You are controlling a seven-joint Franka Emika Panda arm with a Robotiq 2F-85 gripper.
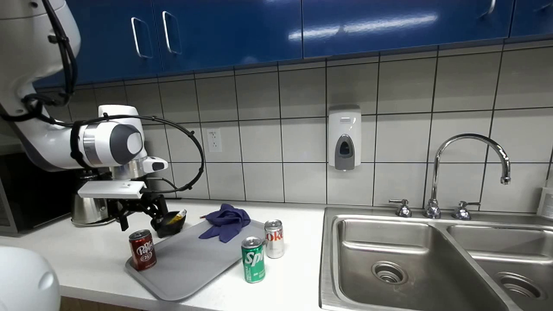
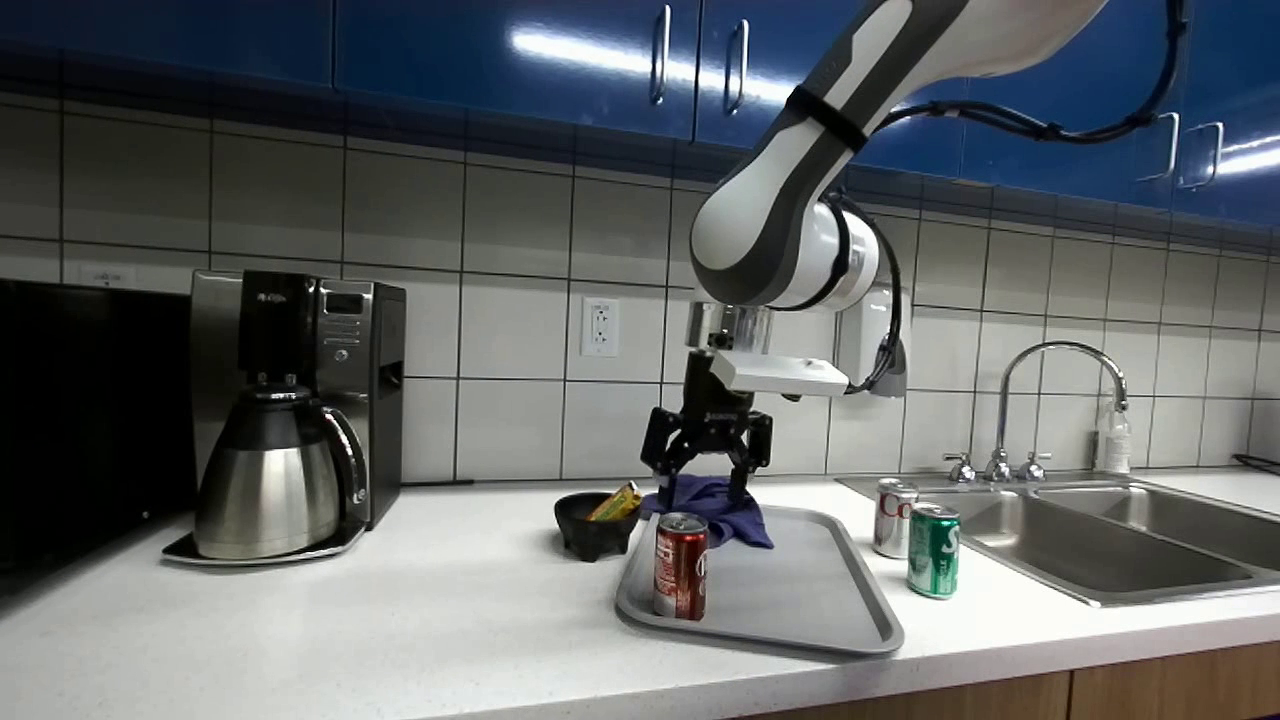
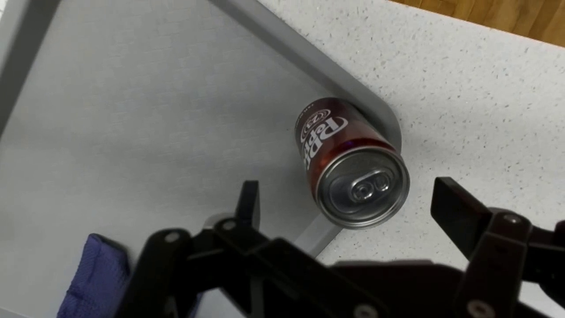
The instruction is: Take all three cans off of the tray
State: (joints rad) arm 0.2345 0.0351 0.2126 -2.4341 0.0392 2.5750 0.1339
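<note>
Next up looks like your Dr Pepper can (image 3: 348, 161), upright in a corner of the gray tray (image 2: 790, 585): center over it, sink straight, squeeze, lift clear before swinging out. Sprite can (image 1: 253, 260) and silver Coke can (image 1: 274, 239) stand off the tray, on the counter (image 2: 450, 620). Your gripper (image 2: 702, 497) hangs higher up, jaws spread wide, holding nothing, touching nothing.

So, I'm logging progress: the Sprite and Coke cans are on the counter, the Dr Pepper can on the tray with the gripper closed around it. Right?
Not quite: the gripper isn't closed around the Dr Pepper can; the wrist view shows it open. The rest holds: that can is on the tray, the Sprite can and Coke can on the counter.
</note>
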